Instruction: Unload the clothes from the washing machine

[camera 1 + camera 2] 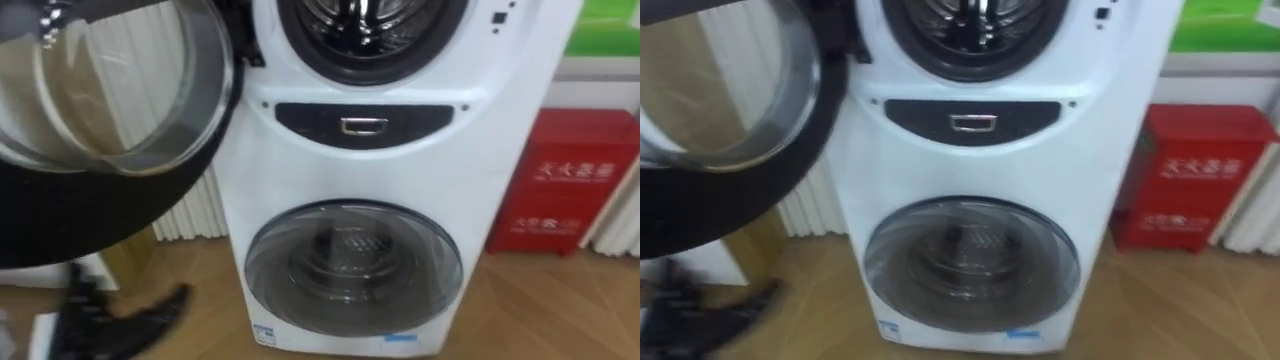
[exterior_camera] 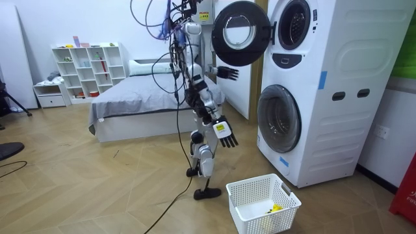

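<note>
Top edge crops the washing machine (image 1: pixel 330 170) drum (image 1: pixel 365 25); its contents are unreadable. Left hand (image 1: pixel 105 320), a blur at lower left, fingers spread; right hand (image 2: pixel 224 132) splayed too.

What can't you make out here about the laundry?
1. Upper drum: the eye views' top edge cuts it off; its contents cannot be told.
2. Yellow item in the white basket: too small in the room view.
3. Lower drum: blurred behind its closed door glass.
</note>
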`<state>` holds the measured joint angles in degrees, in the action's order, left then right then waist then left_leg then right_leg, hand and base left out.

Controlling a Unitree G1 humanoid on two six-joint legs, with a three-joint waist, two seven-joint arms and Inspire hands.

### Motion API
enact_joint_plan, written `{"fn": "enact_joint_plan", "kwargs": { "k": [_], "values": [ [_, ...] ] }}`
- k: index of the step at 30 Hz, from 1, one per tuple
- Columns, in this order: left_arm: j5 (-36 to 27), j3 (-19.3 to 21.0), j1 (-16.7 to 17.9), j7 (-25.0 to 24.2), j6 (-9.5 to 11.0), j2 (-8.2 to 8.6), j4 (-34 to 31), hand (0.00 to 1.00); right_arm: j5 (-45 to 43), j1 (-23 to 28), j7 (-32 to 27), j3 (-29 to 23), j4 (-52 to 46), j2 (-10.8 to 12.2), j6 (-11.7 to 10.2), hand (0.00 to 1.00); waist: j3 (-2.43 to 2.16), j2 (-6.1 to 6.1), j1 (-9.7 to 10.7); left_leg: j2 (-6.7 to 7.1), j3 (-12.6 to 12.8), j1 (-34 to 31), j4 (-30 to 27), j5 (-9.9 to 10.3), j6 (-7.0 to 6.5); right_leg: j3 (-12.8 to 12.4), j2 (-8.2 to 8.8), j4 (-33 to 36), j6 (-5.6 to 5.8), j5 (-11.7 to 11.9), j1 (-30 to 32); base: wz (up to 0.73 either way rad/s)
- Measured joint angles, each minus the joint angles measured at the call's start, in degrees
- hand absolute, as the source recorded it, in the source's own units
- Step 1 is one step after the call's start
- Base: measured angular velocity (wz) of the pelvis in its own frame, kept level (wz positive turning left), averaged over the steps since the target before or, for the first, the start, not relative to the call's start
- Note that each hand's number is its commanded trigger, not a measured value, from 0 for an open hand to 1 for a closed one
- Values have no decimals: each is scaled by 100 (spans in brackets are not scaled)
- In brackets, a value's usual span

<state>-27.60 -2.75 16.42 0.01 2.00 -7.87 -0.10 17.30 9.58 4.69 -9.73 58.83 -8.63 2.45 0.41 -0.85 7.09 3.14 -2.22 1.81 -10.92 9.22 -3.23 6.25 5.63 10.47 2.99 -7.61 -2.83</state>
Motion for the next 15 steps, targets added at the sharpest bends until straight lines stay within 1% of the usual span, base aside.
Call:
{"fn": "enact_joint_plan", "kwargs": {
  "k": [1,2,3,4,5,6,7,8,10,12,15],
  "values": [
    [-57,-234,-121,-293,-97,-10,26,0,-12,-71,51,1,35,11,0,0,9,1,65,-34,100,11,34,16,11,-106,-36,18,-4,2,13,-47],
    [-89,-314,-189,-431,-135,-20,26,0,-12,-81,78,2,35,18,-6,0,19,-24,105,-57,153,34,57,27,22,-155,-60,18,-14,9,34,-58],
    [-103,-432,-333,-690,-177,-50,26,0,-29,-82,138,1,39,19,-24,0,24,-60,152,-104,244,57,76,60,49,-165,-98,16,-40,26,80,-55],
    [-99,-460,-472,-931,-202,-84,26,0,-79,-64,170,1,39,19,-63,0,33,-96,212,-162,346,96,81,91,77,-165,-144,11,-62,40,100,-54],
    [-100,-473,-525,-1011,-206,-98,26,0,-104,-46,168,-1,39,15,-77,0,31,-100,213,-190,395,114,92,113,94,-165,-167,6,-70,45,110,-50],
    [-103,-471,-592,-1179,-205,-135,25,0,-142,-29,159,-1,39,14,-101,0,28,-96,205,-251,513,175,130,148,121,-160,-217,8,-86,53,130,-52],
    [-95,-475,-603,-1326,-215,-204,31,0,-220,-30,163,1,7,22,-115,0,20,-75,206,-305,616,201,143,177,147,-158,-268,9,-106,61,153,-50],
    [-89,-474,-602,-1402,-229,-230,34,0,-247,-35,164,1,-9,32,-119,0,15,-63,204,-331,656,207,147,189,160,-147,-290,8,-120,70,167,-35],
    [-70,-484,-598,-1609,-368,-283,45,0,-259,-50,169,3,-17,59,-131,0,15,-51,207,-385,700,288,166,203,184,-132,-339,12,-137,66,159,-15],
    [73,-519,-596,-1720,-455,-319,64,0,-253,-55,158,28,-51,59,-137,0,12,-44,191,-405,741,329,163,204,186,-111,-351,15,-140,65,139,-11],
    [353,-543,-610,-1837,-598,-327,74,0,-264,-110,132,252,-99,59,-153,0,20,-49,188,-424,810,362,162,207,192,-115,-365,14,-145,61,126,-9]
  ]
}}
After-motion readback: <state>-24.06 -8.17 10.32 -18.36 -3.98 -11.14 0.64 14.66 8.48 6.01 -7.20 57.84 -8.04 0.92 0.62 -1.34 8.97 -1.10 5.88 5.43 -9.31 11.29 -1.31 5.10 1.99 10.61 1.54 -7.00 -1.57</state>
